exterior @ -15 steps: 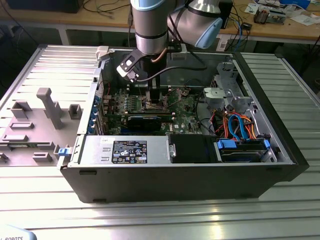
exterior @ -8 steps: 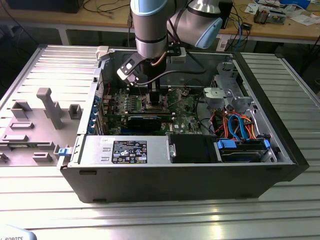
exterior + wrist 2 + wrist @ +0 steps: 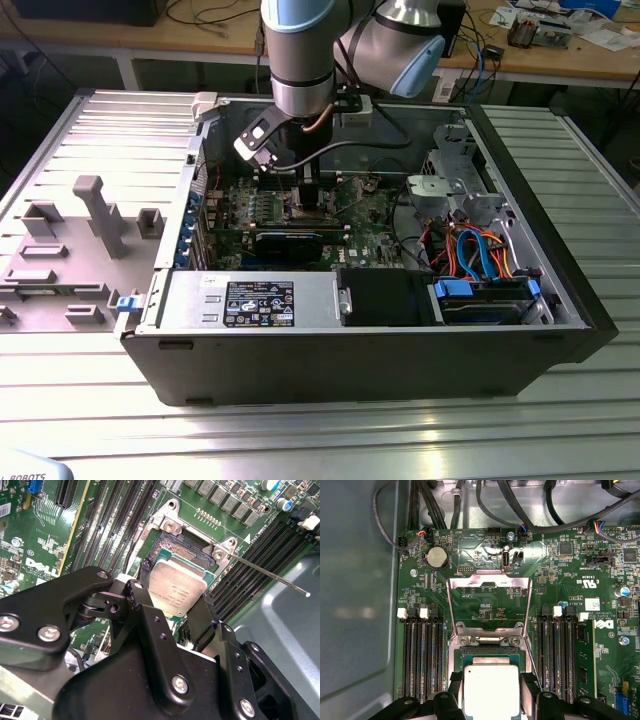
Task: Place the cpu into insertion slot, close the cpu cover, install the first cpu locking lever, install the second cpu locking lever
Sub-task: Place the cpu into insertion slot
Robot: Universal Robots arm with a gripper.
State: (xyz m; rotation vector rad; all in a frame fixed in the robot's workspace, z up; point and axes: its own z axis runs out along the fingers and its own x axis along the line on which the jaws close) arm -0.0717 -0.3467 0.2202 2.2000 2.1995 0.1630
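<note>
Silver-tan metal: one cpu (image 3: 177, 592), pinched by two opposite edges in the gripper (image 3: 173, 604), closed on it. Two black fingers (image 3: 202, 617), one per side.

Lies flat, metal top up. Square, so no long axis. Edges squared up with the insertion slot (image 3: 490, 651) in the first wrist view. Hangs over the part of that one dark slot away from the cover's hinge, gold contacts bare beyond it. Touching or not, cannot tell.

One cpu cover (image 3: 485, 581), swung open, green board (image 3: 485, 607) visible through its window. One thin lever rod (image 3: 267, 575) angling free off a slot corner.

Two banks of long black memory slots (image 3: 422, 660) flanking the slot, parallel with the gripped edges.

One arm (image 3: 300, 60) reaching straight down into one open computer case (image 3: 350, 365).
</note>
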